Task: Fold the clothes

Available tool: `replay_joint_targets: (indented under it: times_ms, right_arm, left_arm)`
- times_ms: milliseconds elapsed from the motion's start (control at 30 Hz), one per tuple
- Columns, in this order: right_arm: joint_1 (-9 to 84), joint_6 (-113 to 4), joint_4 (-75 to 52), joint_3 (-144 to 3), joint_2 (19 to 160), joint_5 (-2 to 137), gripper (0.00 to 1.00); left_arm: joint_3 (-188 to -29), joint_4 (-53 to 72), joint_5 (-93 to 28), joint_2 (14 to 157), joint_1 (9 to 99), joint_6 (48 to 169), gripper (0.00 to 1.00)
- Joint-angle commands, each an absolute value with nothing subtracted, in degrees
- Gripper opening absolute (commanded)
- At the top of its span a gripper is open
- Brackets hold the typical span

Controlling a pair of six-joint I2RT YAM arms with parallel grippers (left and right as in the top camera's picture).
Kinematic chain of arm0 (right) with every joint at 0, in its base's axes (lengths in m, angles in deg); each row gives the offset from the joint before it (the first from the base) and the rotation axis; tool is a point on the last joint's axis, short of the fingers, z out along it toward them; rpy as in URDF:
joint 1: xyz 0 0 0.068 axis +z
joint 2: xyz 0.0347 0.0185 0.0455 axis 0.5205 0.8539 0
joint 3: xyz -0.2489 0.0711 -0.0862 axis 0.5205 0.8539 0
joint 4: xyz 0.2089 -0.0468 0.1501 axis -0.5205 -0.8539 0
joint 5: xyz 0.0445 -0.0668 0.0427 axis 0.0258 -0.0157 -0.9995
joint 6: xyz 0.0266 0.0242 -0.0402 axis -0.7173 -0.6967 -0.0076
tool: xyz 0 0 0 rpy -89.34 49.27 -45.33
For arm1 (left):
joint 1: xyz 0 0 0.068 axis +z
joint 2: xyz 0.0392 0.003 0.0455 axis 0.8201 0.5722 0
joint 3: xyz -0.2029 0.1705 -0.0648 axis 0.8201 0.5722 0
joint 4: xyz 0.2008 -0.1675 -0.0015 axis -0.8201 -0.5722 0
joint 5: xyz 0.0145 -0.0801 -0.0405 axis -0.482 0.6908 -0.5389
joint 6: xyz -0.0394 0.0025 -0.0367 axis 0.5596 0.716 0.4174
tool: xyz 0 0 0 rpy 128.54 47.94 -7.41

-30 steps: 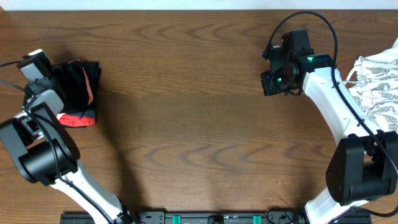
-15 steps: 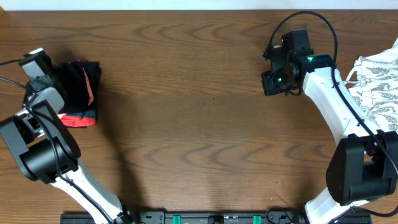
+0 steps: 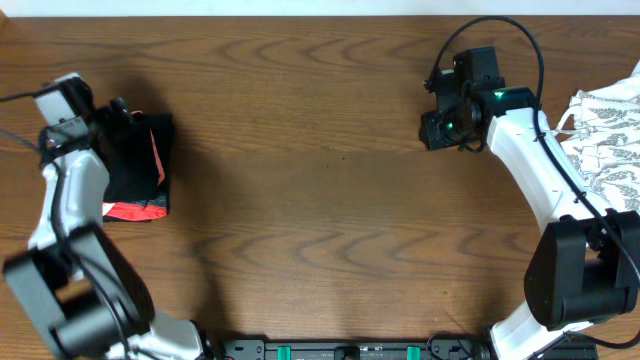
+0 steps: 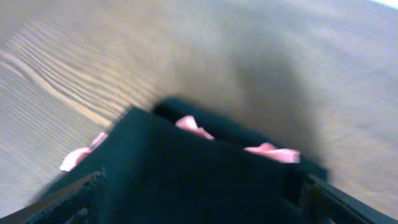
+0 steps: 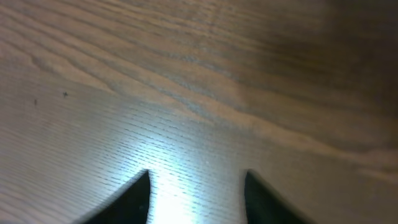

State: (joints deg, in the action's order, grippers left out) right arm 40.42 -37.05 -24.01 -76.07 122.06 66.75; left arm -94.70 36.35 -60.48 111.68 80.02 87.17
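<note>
On the left, the folded black garment (image 3: 135,160), coral-pink at its edges, lies between the wide-spread fingers of the left gripper (image 4: 200,182). Across the table (image 3: 320,200), the right gripper (image 5: 196,177) hangs with its fingers parted, gripping nothing, and the white leaf-patterned cloth (image 3: 605,130) lies beside its arm.

Two clothes heaps (black-pink (image 3: 135,155), white patterned (image 3: 612,130)), two arms (image 3: 75,190) (image 3: 530,150).

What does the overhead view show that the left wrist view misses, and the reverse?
Only overhead: the right arm, a white leaf-patterned garment at the right edge, and the left arm reaching in from the left. Only left wrist: a blurred close-up showing how the left jaws stand, tips wide apart at the bottom corners with fabric between them. Both: the folded black garment with coral-pink showing, lying on the wooden table.
</note>
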Motion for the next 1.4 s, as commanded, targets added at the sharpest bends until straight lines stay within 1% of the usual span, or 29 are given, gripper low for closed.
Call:
replay_joint_targets:
  times_ms: [0, 100, 233, 300, 333, 400, 467, 800, 933, 1100, 1367]
  right_arm:
    - [40.3, -36.9, -23.0, -76.2, 122.3, 66.9, 0.64]
    - [40.3, -36.9, -21.1, -76.2, 122.1, 66.9, 0.66]
    - [40.3, -37.8, -19.9, -76.2, 122.0, 66.9, 0.67]
    - [40.3, -37.8, -20.3, -76.2, 122.0, 66.9, 0.64]
    - [40.3, -37.8, -20.6, -76.2, 122.0, 66.9, 0.61]
    - [40.3, -37.8, -21.1, -76.2, 122.0, 66.9, 0.57]
    - [40.3, -37.7, -21.6, -76.2, 122.0, 66.9, 0.53]
    - [40.3, -37.8, -24.4, -76.2, 122.0, 67.0, 0.5]
    - [40.3, -37.7, -24.8, -76.2, 122.0, 67.0, 0.5]
    - [40.3, -37.7, -25.5, -76.2, 122.0, 67.0, 0.5]
    - [40.3, -37.7, -26.4, -76.2, 122.0, 67.2, 0.5]
  left_arm:
    - [-94.9, 33.7, -60.6, 104.1, 78.8, 87.7, 0.98]
    - [-94.9, 29.5, -60.6, 99.6, 76.7, 87.6, 0.98]
    - [-94.9, 20.9, -60.6, 96.0, 74.6, 89.4, 0.98]
    - [-94.9, 14.9, -60.6, 95.8, 74.5, 94.2, 0.98]
    - [-94.7, 12.0, -60.5, 96.3, 74.5, 96.9, 0.98]
    - [-93.8, 9.4, -59.8, 97.7, 74.5, 98.2, 0.98]
    - [-92.4, 9.7, -59.6, 99.8, 74.4, 98.1, 0.98]
    - [-92.0, 9.5, -59.9, 116.0, 74.4, 100.2, 0.98]
    - [-92.0, 12.6, -59.9, 121.4, 74.4, 100.5, 0.98]
    - [-92.1, 18.8, -59.9, 122.7, 75.3, 100.5, 0.98]
    - [-94.7, 22.0, -59.6, 122.7, 79.8, 98.7, 0.98]
